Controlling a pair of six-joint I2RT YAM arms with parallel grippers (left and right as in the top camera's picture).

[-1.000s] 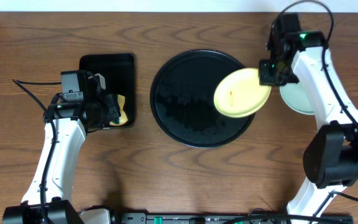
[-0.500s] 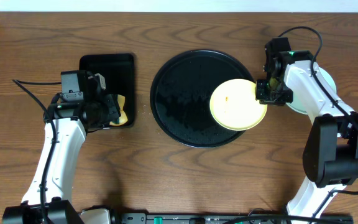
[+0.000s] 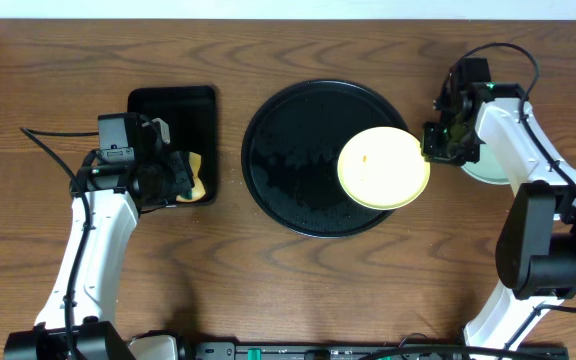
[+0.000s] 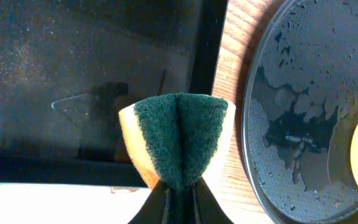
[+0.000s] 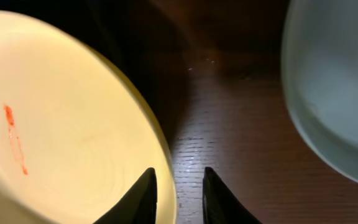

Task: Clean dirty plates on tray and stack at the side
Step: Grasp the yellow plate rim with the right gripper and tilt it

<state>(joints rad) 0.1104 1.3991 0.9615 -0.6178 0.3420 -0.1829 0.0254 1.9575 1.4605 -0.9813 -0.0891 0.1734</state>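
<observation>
**Yellow plate laid flat, right arm closing its fingers again**
The pale yellow plate [image 3: 383,167], held tilted a second ago, now lies on the right side of the round black tray [image 3: 288,150], its orange smear unscrubbed. The right fingers [image 5: 135,196] stand parted and empty at its rim. The left fingers [image 4: 154,208] stay clenched on the sponge [image 4: 178,137] over the rectangular tray [image 3: 173,105].

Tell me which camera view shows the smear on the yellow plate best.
The right wrist view: it shows the smear close up as a thin orange streak on the yellow plate. The overhead view shows only a tiny orange dot. The left wrist view catches just the plate's edge, with no smear.
</observation>
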